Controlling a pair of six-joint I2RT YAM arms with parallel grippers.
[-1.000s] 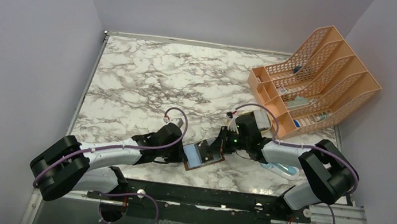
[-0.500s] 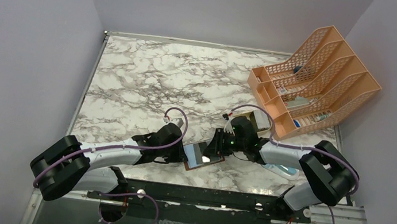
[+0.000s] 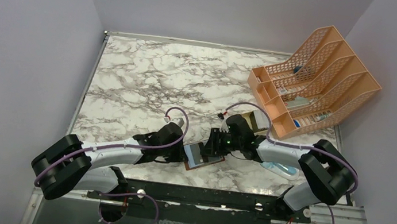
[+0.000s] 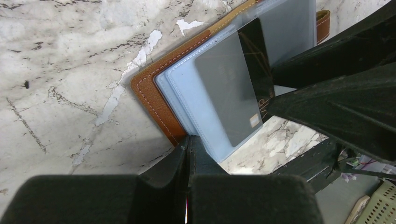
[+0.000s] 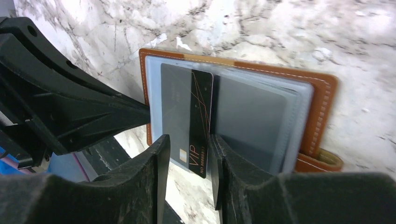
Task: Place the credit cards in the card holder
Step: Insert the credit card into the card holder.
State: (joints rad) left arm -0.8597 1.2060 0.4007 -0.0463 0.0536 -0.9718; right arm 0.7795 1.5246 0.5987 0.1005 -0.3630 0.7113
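Two credit cards are showing in the card holder, which is lying open on the marble table at lower centre of the top view, between the two wrists. The black card is sitting partly inside a clear sleeve at left centre of the right wrist view. Its uncovered end, lettered VIP, is sticking out of the sleeve. The right gripper is standing released, jaws parted, its fingers straddling the black card's lower end. The left gripper is clenching tight on the holder's edge, bottom centre of the left wrist view. One orange mesh rack is standing at upper right of the top view, well apart.
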